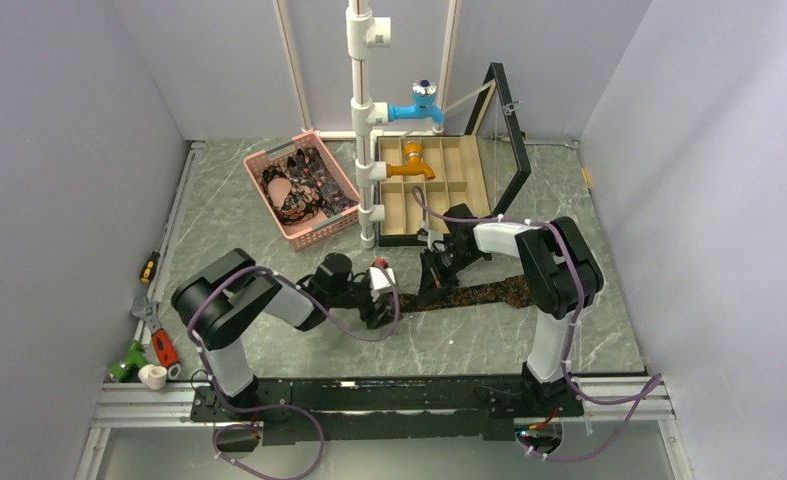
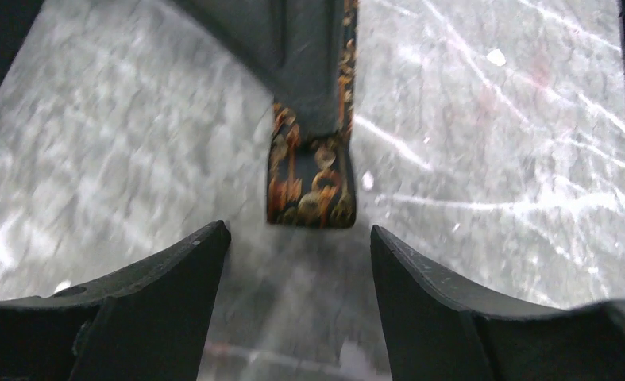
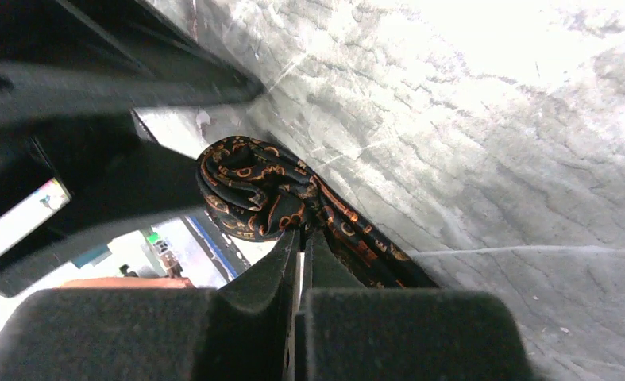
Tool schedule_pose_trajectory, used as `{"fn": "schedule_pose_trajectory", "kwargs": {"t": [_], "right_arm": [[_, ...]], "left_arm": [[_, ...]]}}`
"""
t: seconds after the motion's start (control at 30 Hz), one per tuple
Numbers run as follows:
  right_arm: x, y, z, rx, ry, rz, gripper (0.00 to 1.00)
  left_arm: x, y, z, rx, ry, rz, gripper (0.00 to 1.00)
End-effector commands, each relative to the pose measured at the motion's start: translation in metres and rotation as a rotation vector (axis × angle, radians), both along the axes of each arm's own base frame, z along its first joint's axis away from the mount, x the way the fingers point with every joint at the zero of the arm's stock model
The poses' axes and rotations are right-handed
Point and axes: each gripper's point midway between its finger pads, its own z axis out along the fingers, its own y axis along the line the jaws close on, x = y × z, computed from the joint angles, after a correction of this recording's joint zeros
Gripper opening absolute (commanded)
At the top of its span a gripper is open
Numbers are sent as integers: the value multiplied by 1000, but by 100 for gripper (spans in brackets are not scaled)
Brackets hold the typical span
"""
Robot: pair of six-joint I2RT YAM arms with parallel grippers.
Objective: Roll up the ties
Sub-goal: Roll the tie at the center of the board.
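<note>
One tie (image 1: pixel 489 293), dark with an orange-brown pattern, lies stretched across the table in front of my right arm. My right gripper (image 1: pixel 437 283) is shut on it near its left end; in the right wrist view the fingertips (image 3: pixel 301 234) pinch the fabric, and a bunched, curled part of the tie (image 3: pixel 253 190) sits just beyond them. My left gripper (image 1: pixel 387 298) is open and empty on the table just left of the tie. In the left wrist view its jaws (image 2: pixel 297 238) stand wide apart, the tie's end (image 2: pixel 309 182) just ahead between them. More ties (image 1: pixel 304 180) lie in the pink basket (image 1: pixel 312 235).
A white pipe stand (image 1: pixel 364 120) with a blue and an orange tap rises behind the grippers. An open black box (image 1: pixel 439 185) with wooden compartments and a raised lid stands at back right. Small tools (image 1: pixel 154 345) lie at the left edge.
</note>
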Motion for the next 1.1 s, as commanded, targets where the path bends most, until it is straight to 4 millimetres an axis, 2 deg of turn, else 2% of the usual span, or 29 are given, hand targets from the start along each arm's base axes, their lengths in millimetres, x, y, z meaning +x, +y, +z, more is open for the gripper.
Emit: {"fn": "schedule_pose_trajectory", "kwargs": {"t": [0.0, 0.17, 0.47, 0.57, 0.73, 0.9, 1.0, 1.07], "right_arm": [[-7, -33, -62, -268, 46, -28, 0], [-9, -36, -63, -281, 50, -13, 0], [-12, -39, -63, -284, 40, -10, 0], [-13, -38, -63, -282, 39, -9, 0], [-13, -38, -62, -275, 40, -10, 0], [-14, -34, -61, -255, 55, -8, 0], [-15, -33, -60, -243, 58, -5, 0], [-16, -31, -59, -231, 60, -3, 0]], "left_arm": [[-2, 26, -2, 5, 55, 59, 71], [-3, 22, 1, -19, 14, 24, 66], [-5, -5, 3, -45, -77, -83, 68], [0, -12, 7, -58, -85, -80, 57], [-4, -25, 30, -111, -106, -107, 39], [-6, -44, 48, -155, -108, -115, 37], [-7, -52, 41, -151, -99, -113, 39], [-4, -55, 29, -130, -86, -106, 41]]}}
